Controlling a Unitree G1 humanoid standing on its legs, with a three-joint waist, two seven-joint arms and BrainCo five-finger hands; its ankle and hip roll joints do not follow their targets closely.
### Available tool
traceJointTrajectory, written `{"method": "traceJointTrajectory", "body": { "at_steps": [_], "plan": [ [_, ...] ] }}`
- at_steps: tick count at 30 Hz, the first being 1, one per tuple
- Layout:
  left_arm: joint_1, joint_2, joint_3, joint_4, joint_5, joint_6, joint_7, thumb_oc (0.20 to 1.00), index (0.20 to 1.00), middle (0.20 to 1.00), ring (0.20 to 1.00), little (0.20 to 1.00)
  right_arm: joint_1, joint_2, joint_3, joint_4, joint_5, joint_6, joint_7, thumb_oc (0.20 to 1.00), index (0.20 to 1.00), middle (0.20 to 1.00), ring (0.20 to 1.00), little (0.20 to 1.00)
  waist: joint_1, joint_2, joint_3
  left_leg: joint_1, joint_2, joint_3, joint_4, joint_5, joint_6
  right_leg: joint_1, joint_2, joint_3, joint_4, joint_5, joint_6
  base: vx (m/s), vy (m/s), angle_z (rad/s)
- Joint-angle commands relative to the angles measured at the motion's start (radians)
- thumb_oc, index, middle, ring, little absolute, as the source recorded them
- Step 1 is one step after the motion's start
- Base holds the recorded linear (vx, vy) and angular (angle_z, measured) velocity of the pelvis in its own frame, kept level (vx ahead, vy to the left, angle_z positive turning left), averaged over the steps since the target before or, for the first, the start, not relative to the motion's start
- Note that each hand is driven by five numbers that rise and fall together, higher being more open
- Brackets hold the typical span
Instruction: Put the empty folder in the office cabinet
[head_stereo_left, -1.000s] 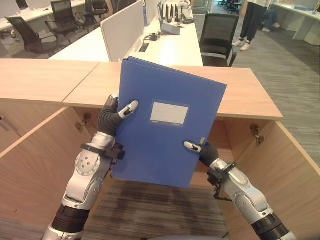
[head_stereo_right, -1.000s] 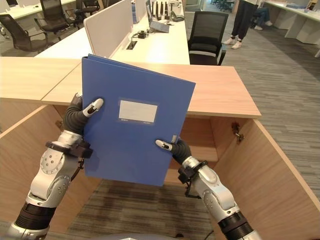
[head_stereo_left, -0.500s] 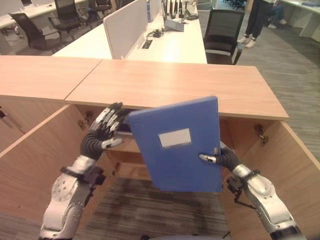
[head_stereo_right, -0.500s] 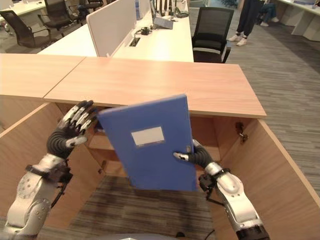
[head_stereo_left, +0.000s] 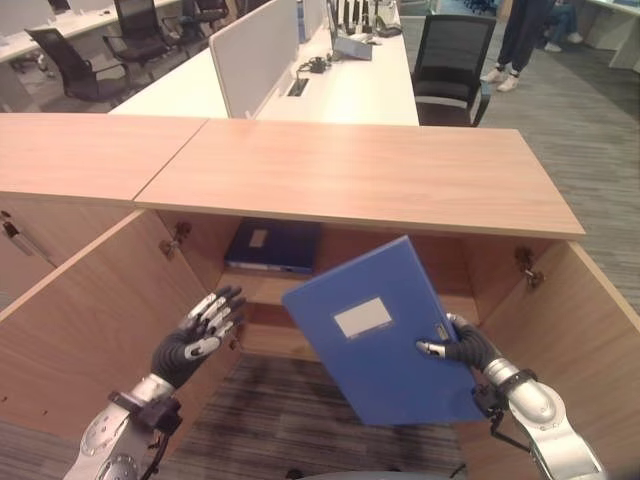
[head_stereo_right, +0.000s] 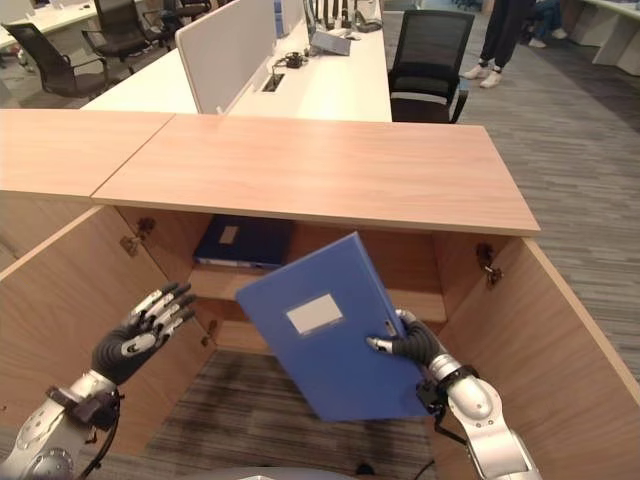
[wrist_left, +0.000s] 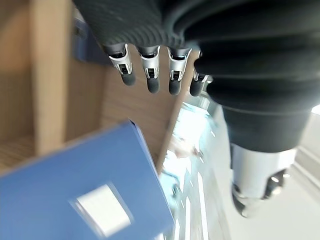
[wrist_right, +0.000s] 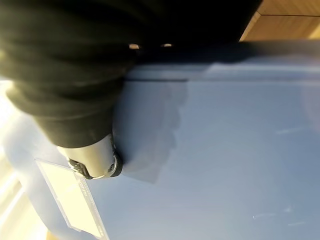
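Right wrist view, hand (wrist_right: 85, 100) fingers behind folder (wrist_right: 225, 150)

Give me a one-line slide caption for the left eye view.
Right hand holds the tilted blue folder before the open cabinet, left hand open and apart; another folder lies on the shelf.

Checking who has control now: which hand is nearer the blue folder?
Right. The right hand grips the blue folder at its right edge, thumb on the cover. The left hand is open, apart from it on its left side.
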Motion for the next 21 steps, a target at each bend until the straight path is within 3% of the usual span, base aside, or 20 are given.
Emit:
{"method": "traceJointTrajectory", "body": {
  "at_steps": [1, 6, 11, 16, 17, 18, 21],
  "plan": [
    [-0.056, 0.029, -0.013, 0.035, 0.069, -0.046, -0.008, 1.0, 1.0, 1.0, 1.0, 1.0, -0.099, 0.005, -0.001, -0.016, 0.004, -0.068, -0.016, 0.2, 0.2, 0.2, 0.2, 0.2, 0.014, -0.008, 0.031, 0.01, 0.015, -0.058, 0.013, -0.087, 0.012, 0.027, -0.016, -0.042, 0.06, -0.097, 0.036, 0.0, 0.033, 0.02],
    [-0.099, -0.003, -0.119, 0.333, 0.26, -0.076, 0.091, 1.0, 1.0, 1.0, 1.0, 1.0, -0.134, 0.066, 0.059, 0.157, 0.087, -0.024, -0.054, 0.2, 0.2, 0.2, 0.2, 0.2, 0.024, -0.007, 0.041, -0.003, 0.004, -0.062, 0.013, -0.081, 0.022, 0.01, -0.029, -0.05, 0.081, -0.093, 0.047, -0.01, 0.074, 0.01],
    [-0.178, -0.068, -0.176, 0.592, 0.415, -0.098, 0.207, 1.0, 1.0, 1.0, 1.0, 1.0, -0.166, 0.165, 0.081, 0.288, 0.282, 0.011, -0.095, 0.2, 0.2, 0.2, 0.2, 0.2, 0.029, -0.01, 0.048, -0.012, -0.007, -0.063, 0.013, -0.08, 0.032, -0.013, -0.041, -0.053, 0.112, -0.093, 0.056, -0.01, 0.067, 0.07],
    [-0.234, -0.119, -0.213, 0.748, 0.485, -0.1, 0.274, 1.0, 1.0, 1.0, 1.0, 1.0, -0.202, 0.234, 0.096, 0.349, 0.46, 0.02, -0.136, 0.2, 0.2, 0.2, 0.2, 0.2, 0.039, -0.008, 0.067, -0.013, -0.014, -0.059, 0.013, -0.087, 0.055, -0.11, -0.041, -0.029, 0.273, -0.105, 0.078, -0.03, 0.093, -0.01],
    [-0.252, -0.132, -0.221, 0.798, 0.517, -0.101, 0.299, 1.0, 1.0, 1.0, 1.0, 1.0, -0.219, 0.26, 0.1, 0.389, 0.516, 0.02, -0.147, 0.2, 0.2, 0.2, 0.2, 0.2, 0.034, -0.001, 0.088, 0.0, -0.009, -0.053, 0.013, -0.092, 0.063, -0.186, -0.043, -0.02, 0.403, -0.047, 0.107, -0.06, 0.142, -0.09],
    [-0.258, -0.141, -0.225, 0.823, 0.52, -0.102, 0.31, 1.0, 1.0, 1.0, 1.0, 1.0, -0.233, 0.266, 0.104, 0.401, 0.543, 0.021, -0.154, 0.2, 0.2, 0.2, 0.2, 0.2, 0.037, 0.004, 0.099, 0.004, -0.007, -0.044, 0.013, -0.094, 0.066, -0.217, -0.044, -0.019, 0.45, -0.028, 0.123, -0.05, 0.119, -0.23],
    [-0.273, -0.16, -0.242, 0.89, 0.564, -0.1, 0.335, 1.0, 1.0, 1.0, 1.0, 1.0, -0.247, 0.292, 0.105, 0.424, 0.616, 0.018, -0.166, 0.2, 0.2, 0.2, 0.2, 0.2, 0.034, 0.02, 0.103, 0.027, 0.008, -0.031, 0.013, -0.114, 0.06, -0.281, -0.062, -0.092, 0.525, -0.017, 0.142, 0.13, -0.001, -0.44]
  ]
}}
